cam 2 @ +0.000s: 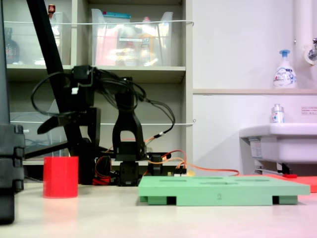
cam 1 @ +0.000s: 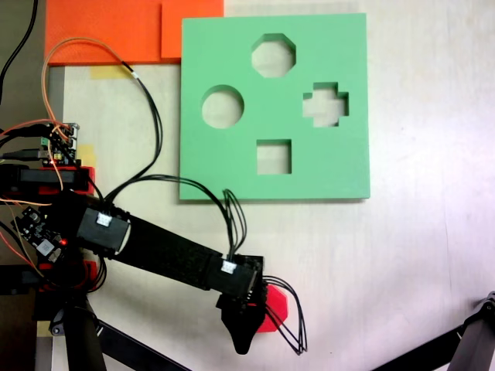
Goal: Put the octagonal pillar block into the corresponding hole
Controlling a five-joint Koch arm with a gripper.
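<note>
In the first exterior view, the end effector (cam 1: 246, 325) is over the octagonal pillar block (cam 1: 274, 305) at about 6 o'clock on the tabletop (cam 1: 418, 255), far from the corresponding hole (cam 1: 273, 55) at 12 o'clock. It looks like reaching; next comes lowering and grabbing.

In the second exterior view, the end effector (cam 2: 52, 123) hangs above the block (cam 2: 60, 177), touching nothing. I cannot tell how wide it is.
</note>
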